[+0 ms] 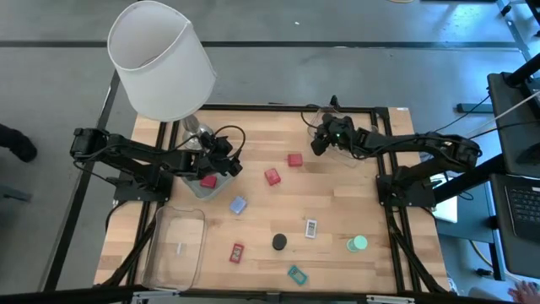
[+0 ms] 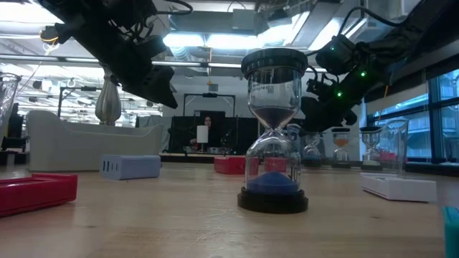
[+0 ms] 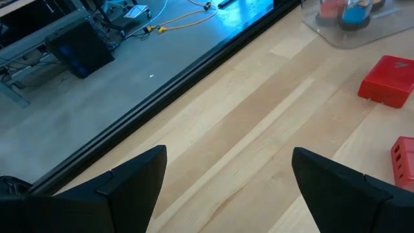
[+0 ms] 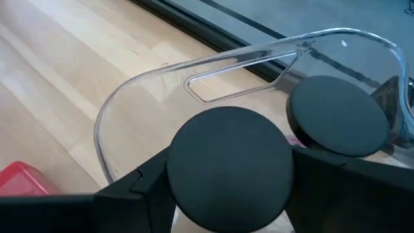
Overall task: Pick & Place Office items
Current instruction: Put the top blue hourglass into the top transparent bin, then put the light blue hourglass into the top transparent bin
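From above, the left claw (image 1: 226,160) hovers near the lamp base, the right claw (image 1: 319,142) sits over the clear tray (image 1: 314,112) at the surface's far edge; red blocks (image 1: 272,176) lie mid-surface. At surface level, an hourglass (image 2: 273,132) stands upright in front. The left wrist view shows its fingers (image 3: 129,184) spread, released; the right wrist view shows that claw clenched around a dark round cap (image 4: 228,167) above the tray.

Grey concrete floor (image 1: 354,76), ceiling strip lights (image 2: 208,44), windows (image 2: 430,122) at right.
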You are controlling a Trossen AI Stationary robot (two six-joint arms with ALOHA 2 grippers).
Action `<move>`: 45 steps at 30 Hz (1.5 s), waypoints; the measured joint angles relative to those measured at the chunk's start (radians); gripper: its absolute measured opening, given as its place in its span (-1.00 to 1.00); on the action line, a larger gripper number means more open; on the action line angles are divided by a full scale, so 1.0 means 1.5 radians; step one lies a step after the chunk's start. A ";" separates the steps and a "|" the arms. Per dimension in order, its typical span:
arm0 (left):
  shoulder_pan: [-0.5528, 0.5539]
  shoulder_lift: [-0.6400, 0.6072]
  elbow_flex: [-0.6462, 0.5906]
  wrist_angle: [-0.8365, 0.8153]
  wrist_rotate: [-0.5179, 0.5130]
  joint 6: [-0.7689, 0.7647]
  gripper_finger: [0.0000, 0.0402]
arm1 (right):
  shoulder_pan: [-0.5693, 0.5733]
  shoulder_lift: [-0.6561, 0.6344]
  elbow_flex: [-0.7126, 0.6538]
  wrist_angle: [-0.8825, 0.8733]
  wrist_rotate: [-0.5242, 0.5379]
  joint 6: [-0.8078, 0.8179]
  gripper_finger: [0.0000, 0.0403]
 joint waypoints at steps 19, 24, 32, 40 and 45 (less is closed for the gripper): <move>0.000 0.000 0.000 0.000 0.000 0.000 0.65 | 0.000 -0.023 0.000 0.024 0.023 -0.042 0.23; 0.000 0.000 0.000 0.000 0.000 0.000 0.65 | 0.000 -0.079 0.001 0.023 0.023 -0.062 0.23; 0.000 0.000 0.000 0.000 0.000 0.000 0.65 | 0.018 -0.212 0.001 -0.042 0.000 -0.061 0.23; 0.000 0.000 0.000 0.001 -0.001 -0.002 0.65 | 0.050 -0.337 0.001 -0.133 -0.171 0.016 0.23; 0.000 0.000 0.000 0.008 0.000 -0.002 0.65 | 0.068 -0.358 0.001 -0.162 -0.332 0.075 0.23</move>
